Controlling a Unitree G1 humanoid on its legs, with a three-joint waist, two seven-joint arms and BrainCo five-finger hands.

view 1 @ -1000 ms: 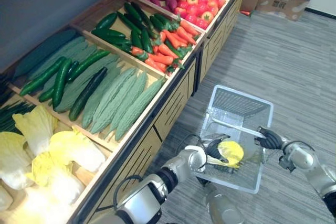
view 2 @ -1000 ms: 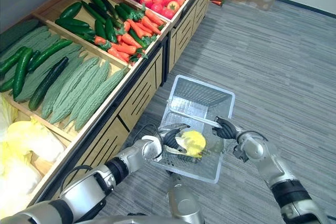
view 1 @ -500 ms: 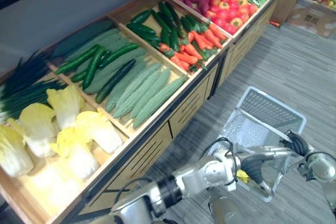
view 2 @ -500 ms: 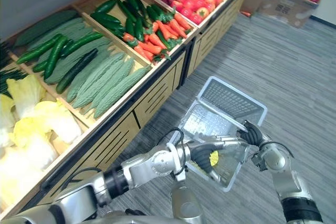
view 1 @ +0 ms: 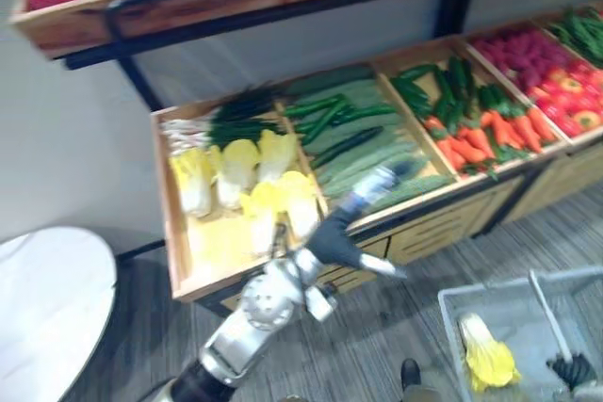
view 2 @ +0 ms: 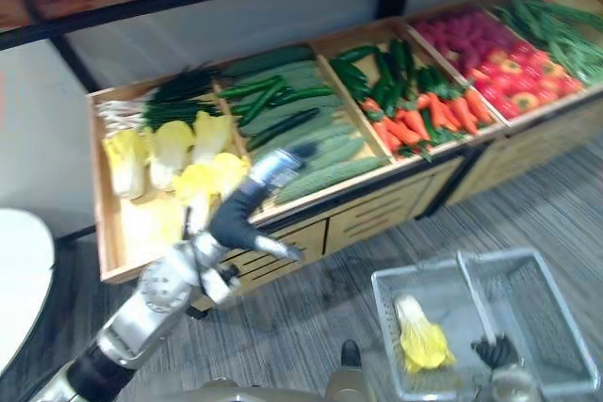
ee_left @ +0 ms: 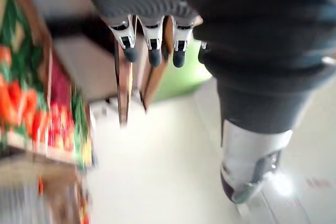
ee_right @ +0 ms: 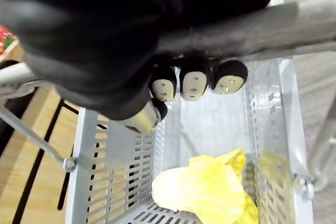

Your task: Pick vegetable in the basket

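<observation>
Below the wooden vegetable shelf (view 1: 429, 233), our grey basket (view 2: 542, 322) holds a yellow cabbage (view 2: 422, 344). Our right hand (view 2: 497, 353) grips its handle (view 2: 471, 294); our left hand (view 1: 337, 235) hovers with straight fingers, empty.

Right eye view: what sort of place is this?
Probably a grocery produce aisle, or a mock-up: wooden bins of cabbages, cucumbers and carrots, plus a shopping basket holding one cabbage.
</observation>
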